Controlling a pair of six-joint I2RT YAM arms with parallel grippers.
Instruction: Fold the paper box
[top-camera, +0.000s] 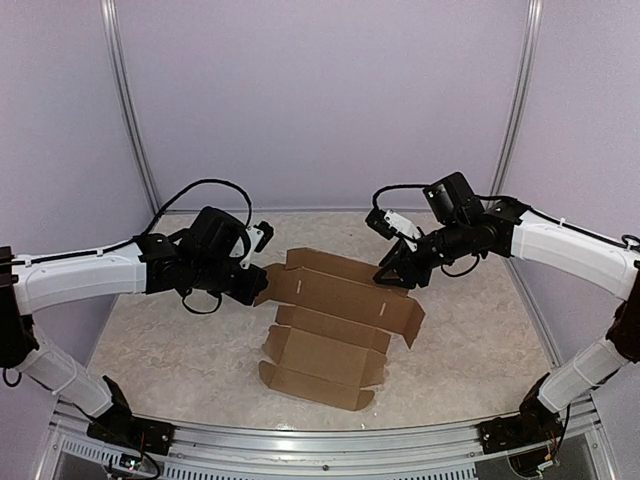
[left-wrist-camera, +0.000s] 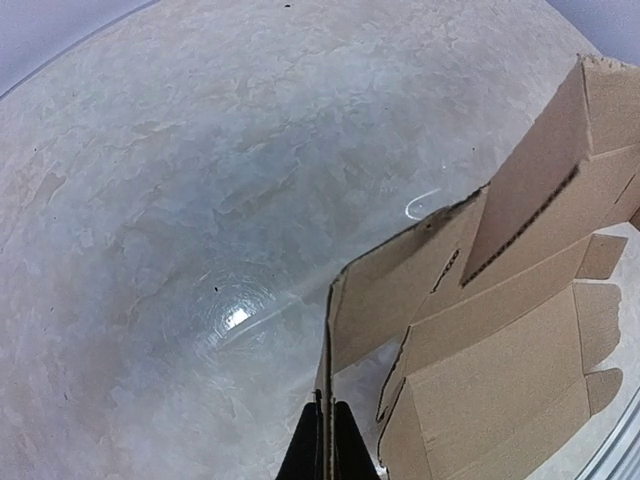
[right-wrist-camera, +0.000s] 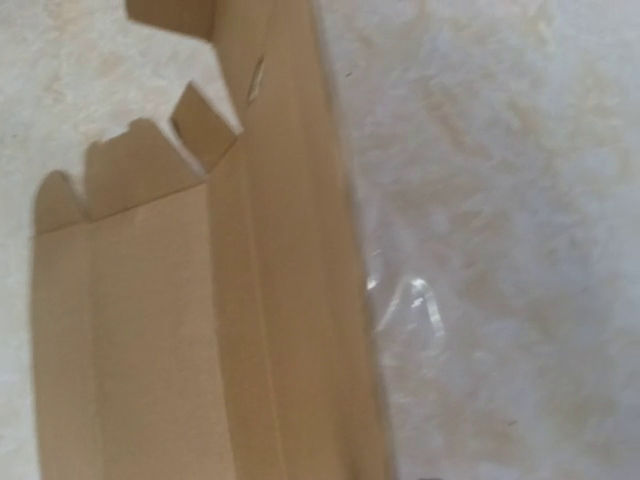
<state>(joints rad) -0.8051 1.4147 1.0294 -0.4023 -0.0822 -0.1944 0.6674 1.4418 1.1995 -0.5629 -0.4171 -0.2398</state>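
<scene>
Pinching the paper box (top-camera: 330, 300) at nine o'clock in the left pincer (left-wrist-camera: 323, 420) to lift a flap; cannot tell for right pincer (top-camera: 395, 272).

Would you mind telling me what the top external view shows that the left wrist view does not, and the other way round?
Only the top external view shows the whole paper box, lying as a partly creased die-cut sheet, and the right gripper beside the sheet's far right corner. Only the left wrist view shows the left gripper close up, its fingertips pinched on the thin edge of a raised flap. Both show the brown cardboard and the marbled table.
</scene>
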